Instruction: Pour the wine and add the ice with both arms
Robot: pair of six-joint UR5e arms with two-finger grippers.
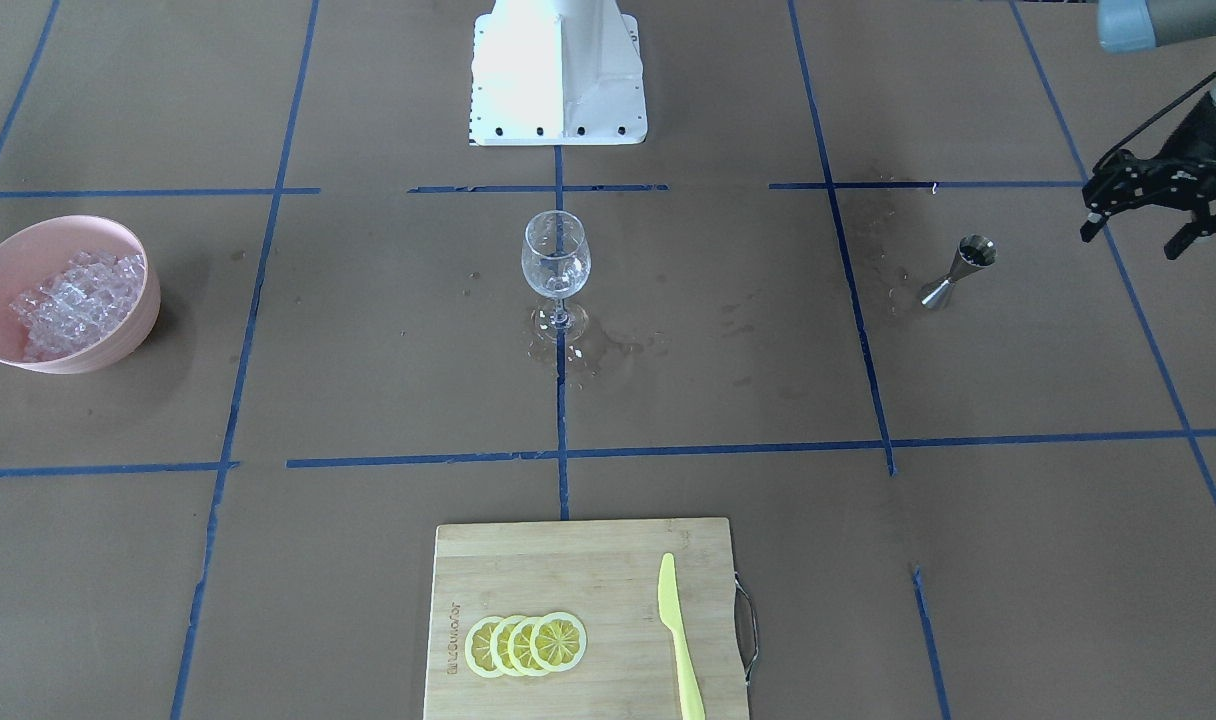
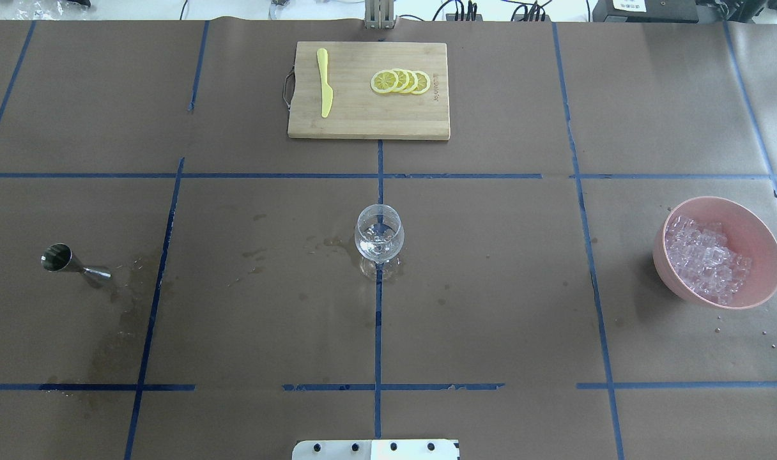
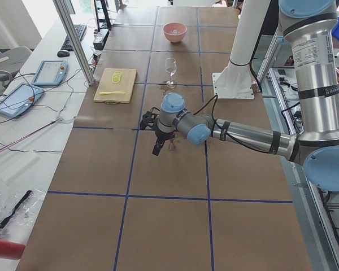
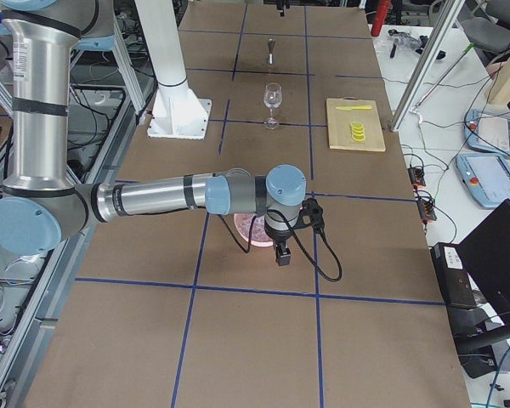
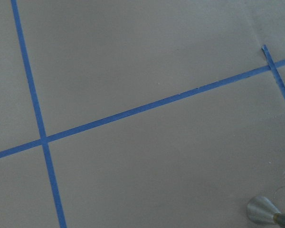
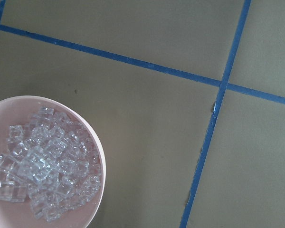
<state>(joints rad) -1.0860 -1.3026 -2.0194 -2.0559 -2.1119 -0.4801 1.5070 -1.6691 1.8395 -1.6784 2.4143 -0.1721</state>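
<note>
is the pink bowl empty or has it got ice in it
Not empty. A heap of clear ice cubes covers much of the inside of the pink bowl; the right wrist view shows the same.

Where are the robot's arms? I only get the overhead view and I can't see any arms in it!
Observer: The left gripper hovers above the table near the metal jigger.
Operator: And the other one?
Observer: The right gripper hangs beside the pink bowl of ice; only the right side camera shows it.
Operator: Are they holding anything?
Observer: The left gripper is open and empty. I cannot tell for the right gripper.
</note>
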